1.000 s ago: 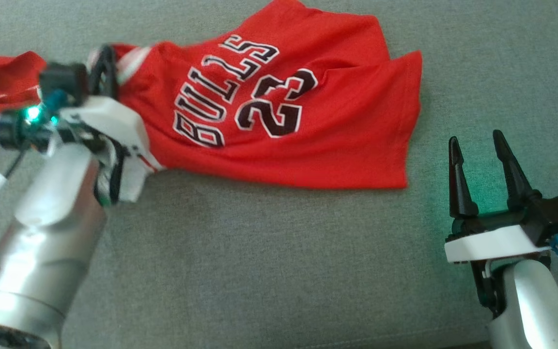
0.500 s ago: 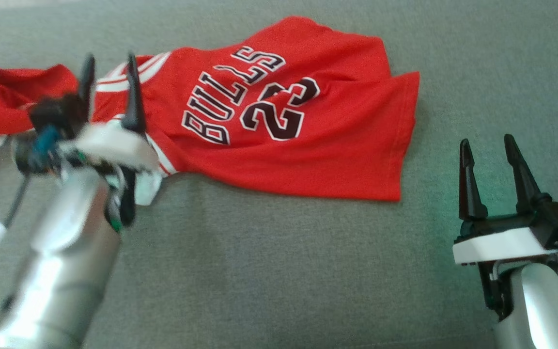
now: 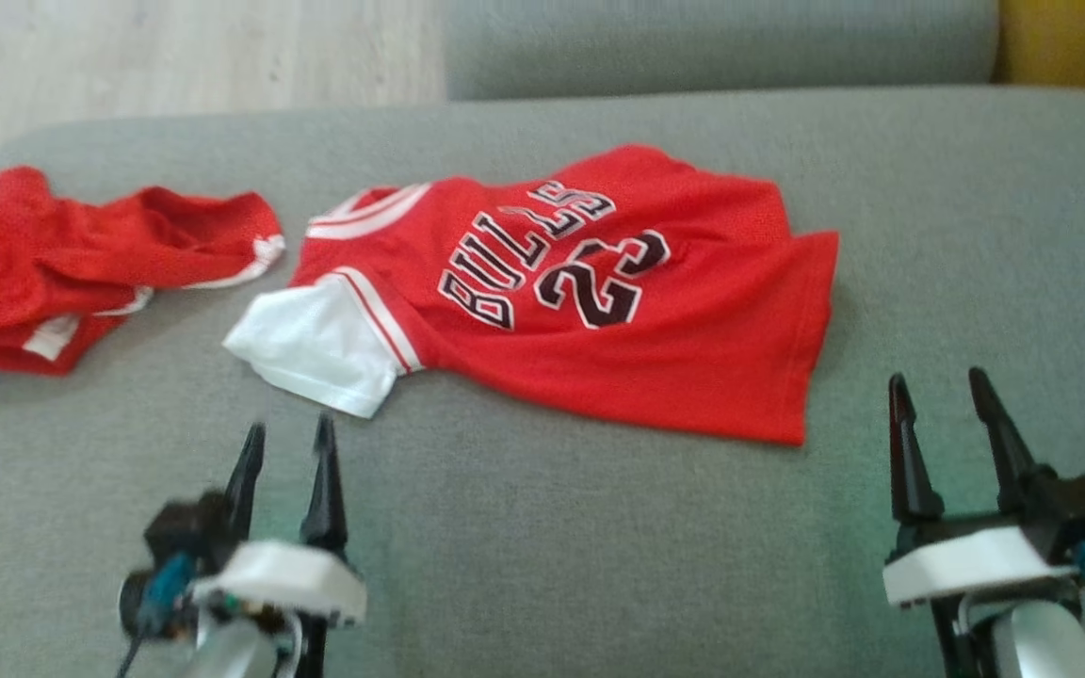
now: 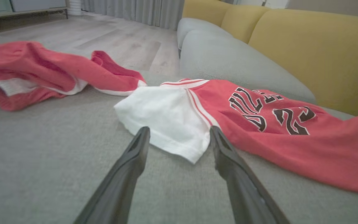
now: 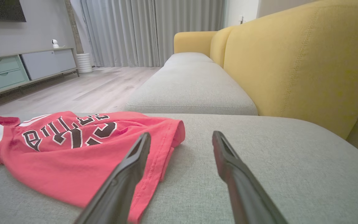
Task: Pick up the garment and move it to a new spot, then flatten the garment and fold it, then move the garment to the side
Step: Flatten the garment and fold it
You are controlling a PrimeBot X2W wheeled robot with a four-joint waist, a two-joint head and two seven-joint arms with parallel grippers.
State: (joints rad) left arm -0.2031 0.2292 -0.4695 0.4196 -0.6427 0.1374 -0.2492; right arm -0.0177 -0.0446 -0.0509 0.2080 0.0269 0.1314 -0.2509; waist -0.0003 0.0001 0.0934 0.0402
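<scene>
The garment is a red jersey with "BULLS 23" on it and a white sleeve; it lies loosely spread on the grey sofa seat. It also lies ahead in the left wrist view and to the left in the right wrist view. My left gripper is open just short of the white sleeve, with nothing between its fingers. At the lower right my right gripper stands open beside the jersey's hem, also holding nothing.
A second red garment with white trim lies bunched at the seat's far left. The yellow backrest runs along the right. Another grey cushion and wooden floor lie beyond.
My left gripper has opened, let go of the jersey at its sleeve and pulled back toward me. The head camera has tilted up, showing more of the sofa. The right gripper stays open.
</scene>
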